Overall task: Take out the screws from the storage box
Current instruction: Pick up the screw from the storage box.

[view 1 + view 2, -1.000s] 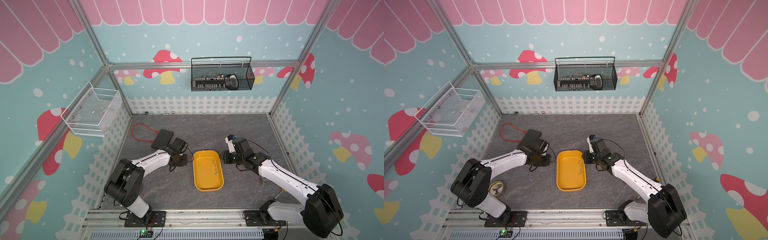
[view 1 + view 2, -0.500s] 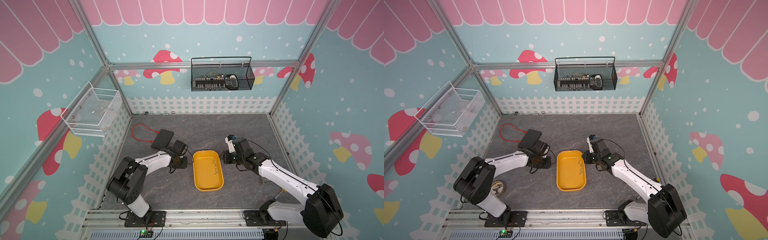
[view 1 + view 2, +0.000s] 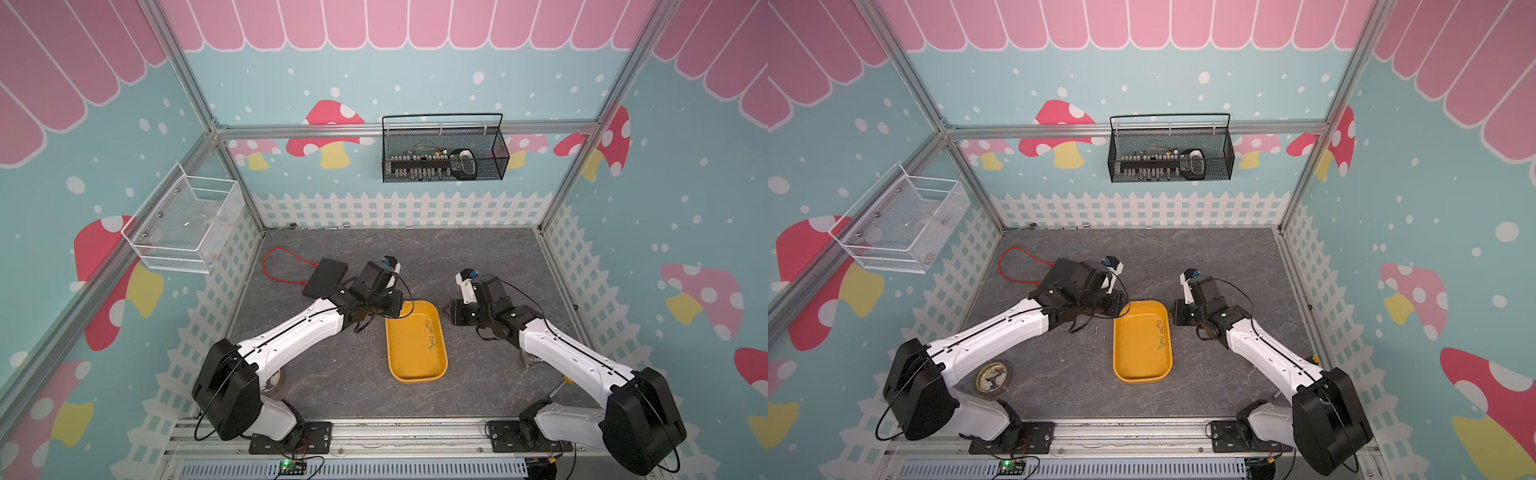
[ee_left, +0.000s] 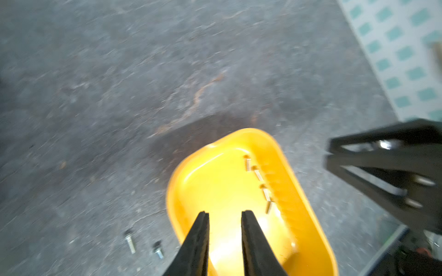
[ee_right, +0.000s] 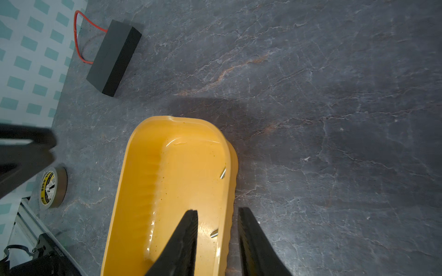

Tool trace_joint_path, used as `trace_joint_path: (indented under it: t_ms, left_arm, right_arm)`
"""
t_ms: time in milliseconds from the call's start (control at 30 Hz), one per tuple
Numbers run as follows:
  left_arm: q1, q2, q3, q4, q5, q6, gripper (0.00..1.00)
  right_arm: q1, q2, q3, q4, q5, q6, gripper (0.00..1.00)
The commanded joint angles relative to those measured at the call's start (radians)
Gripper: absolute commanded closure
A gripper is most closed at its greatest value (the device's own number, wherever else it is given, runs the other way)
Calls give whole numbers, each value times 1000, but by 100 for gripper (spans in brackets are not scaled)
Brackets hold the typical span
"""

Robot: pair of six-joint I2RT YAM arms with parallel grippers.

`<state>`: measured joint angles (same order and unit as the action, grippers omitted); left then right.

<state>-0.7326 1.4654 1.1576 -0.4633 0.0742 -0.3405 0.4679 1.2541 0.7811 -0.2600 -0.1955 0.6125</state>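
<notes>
Right, my left gripper (image 4: 224, 213) hung over the far-left corner of the storage box (image 3: 411, 361), jaws parted a bit w/ nothing btw them, prob. lined up to dip in for a pick. My right gripper (image 5: 217, 211) hovered just right of the box's right wall, both fingers outside, jaws apart. It hung in the air beside the tub, not bracing it. The box sat mid-table (image 3: 478, 257), its long side running near to far. Four screws (image 4: 258, 174) lay inside along the right wall toward the far end, close to my right gripper, which could crowd the left's reach. Two loose screws (image 4: 129, 241) lay on the table just left of the box. Around: black box (image 3: 325, 277) w/ red cable (image 3: 278, 266) at far left, tape roll (image 3: 992, 377) near-left by my left arm's base, both well apart from the tub. Neither blocked the way; the wall hugging those screws was the real nuisance.
</notes>
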Motion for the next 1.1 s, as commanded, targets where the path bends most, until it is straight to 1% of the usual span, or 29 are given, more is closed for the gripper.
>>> trace_joint_path:
  t_ms: [0, 67, 100, 133, 200, 267, 400, 567, 700, 1067]
  left_arm:
    - [-54, 37, 0, 2, 115, 117, 72]
    - [-81, 87, -7, 7, 154, 162, 72]
    - [-103, 110, -21, 18, 186, 195, 71]
    - [-123, 128, -34, 32, 193, 213, 70]
    - [-154, 165, -53, 54, 164, 214, 70]
    - [-166, 196, -62, 63, 138, 212, 70]
    - [-202, 254, -54, 91, 117, 222, 70]
    - [-227, 300, -55, 140, 94, 213, 69]
    - [-240, 355, -42, 150, 28, 185, 68]
    - [-241, 419, -40, 166, -12, 207, 67]
  right_arm:
    - [-8, 13, -17, 33, -50, -13, 66]
    - [-14, 13, -17, 33, -48, -13, 66]
    - [-24, 9, -17, 21, -42, -15, 66]
    - [-40, -2, -24, 18, -49, -14, 66]
    - [-90, -31, -45, 21, -83, -11, 66]
    - [-118, -52, -52, 20, -100, -14, 66]
    - [-131, -69, -60, 23, -113, -7, 66]
    - [-132, -65, -77, 34, -128, 0, 67]
    - [-132, -81, -84, 36, -125, 5, 67]
    - [-132, -104, -75, 25, -117, 7, 66]
